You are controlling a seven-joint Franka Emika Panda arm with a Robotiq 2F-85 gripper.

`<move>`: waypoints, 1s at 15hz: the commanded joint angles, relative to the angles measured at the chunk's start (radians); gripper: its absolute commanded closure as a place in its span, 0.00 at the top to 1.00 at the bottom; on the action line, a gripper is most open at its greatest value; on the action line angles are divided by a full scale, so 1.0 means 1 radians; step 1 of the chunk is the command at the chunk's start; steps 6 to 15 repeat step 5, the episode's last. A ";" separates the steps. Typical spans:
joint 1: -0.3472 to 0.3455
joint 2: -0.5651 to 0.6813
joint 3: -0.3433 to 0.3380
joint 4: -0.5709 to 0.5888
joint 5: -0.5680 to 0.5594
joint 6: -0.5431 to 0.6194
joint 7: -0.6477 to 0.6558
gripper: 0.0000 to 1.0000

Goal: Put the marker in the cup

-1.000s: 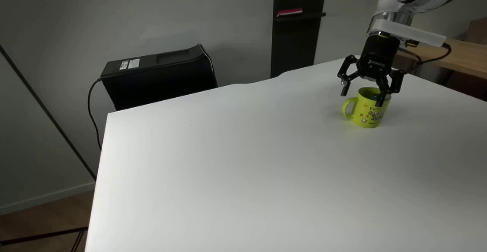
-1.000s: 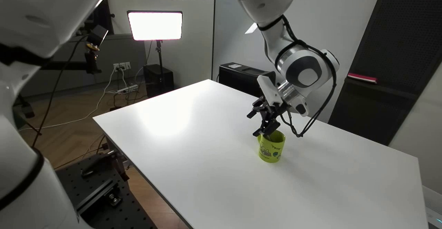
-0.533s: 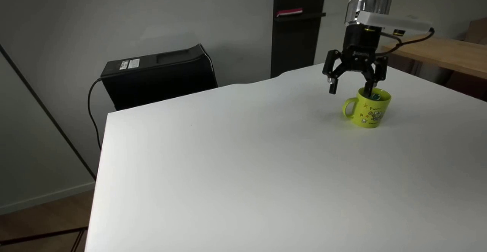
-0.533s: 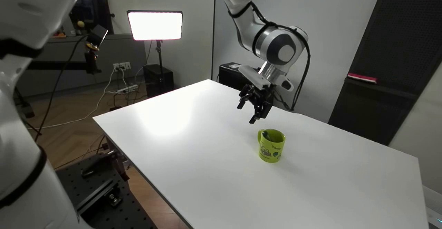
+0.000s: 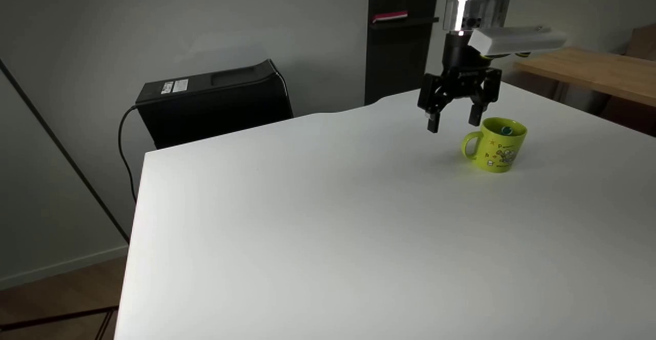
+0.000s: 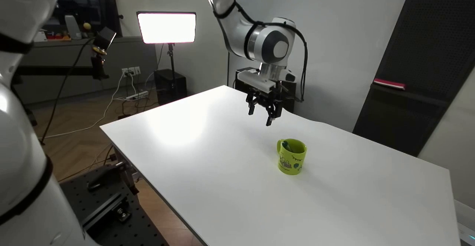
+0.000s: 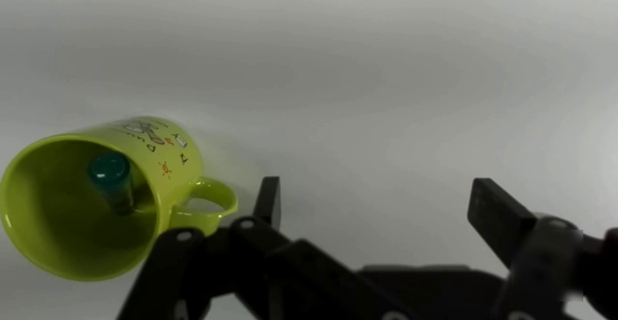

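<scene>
The yellow-green cup stands upright on the white table, and it also shows in an exterior view and at the left of the wrist view. The dark green marker stands tilted inside the cup, its teal end near the rim. That end shows in both exterior views. My gripper is open and empty, beside the handle side of the cup and above the table. It also shows in an exterior view. In the wrist view the fingers are wide apart with only table between them.
The white table has a wavy back edge. A black box-like device stands behind it. A wooden surface lies beyond the table. A bright lamp panel stands past the table's far corner.
My open gripper has moved away from over the cup, toward its handle side and the table's back edge. The marker's end in the cup is now uncovered. The cup has not moved.
</scene>
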 commanded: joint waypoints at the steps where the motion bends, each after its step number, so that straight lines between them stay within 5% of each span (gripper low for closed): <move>1: -0.017 0.003 0.016 0.002 -0.011 -0.001 0.007 1.00; 15: -0.025 0.005 0.015 0.002 -0.010 -0.001 0.006 1.00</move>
